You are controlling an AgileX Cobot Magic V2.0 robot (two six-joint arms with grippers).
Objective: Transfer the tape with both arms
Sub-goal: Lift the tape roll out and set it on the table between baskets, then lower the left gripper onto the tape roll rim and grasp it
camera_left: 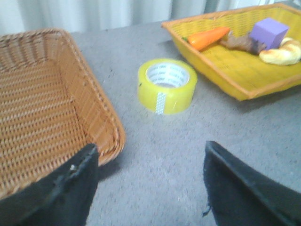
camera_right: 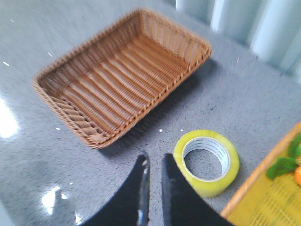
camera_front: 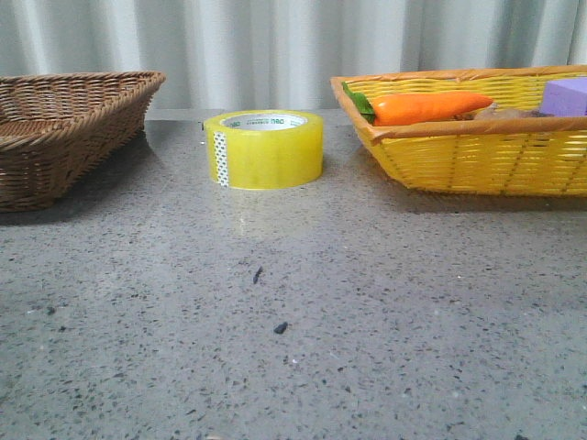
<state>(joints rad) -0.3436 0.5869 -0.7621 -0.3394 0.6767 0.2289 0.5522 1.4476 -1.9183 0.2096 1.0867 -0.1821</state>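
The tape (camera_front: 264, 149), a wide yellow roll with a white inner ring, lies flat on the grey table between two baskets. Neither gripper shows in the front view. In the left wrist view the tape (camera_left: 167, 85) lies well beyond my left gripper (camera_left: 149, 147), whose black fingers stand wide open over bare table, one finger by the brown basket's corner. In the right wrist view my right gripper (camera_right: 154, 158) hangs above the table with its fingers drawn together to a narrow slit, nothing in it. The tape (camera_right: 207, 162) lies just beside one finger, apart from it.
An empty brown wicker basket (camera_front: 64, 137) stands at the left. At the right a yellow basket (camera_front: 477, 156) holds an orange carrot (camera_front: 426, 107), a purple block (camera_front: 567, 94) and other items. A curtain hangs behind the table.
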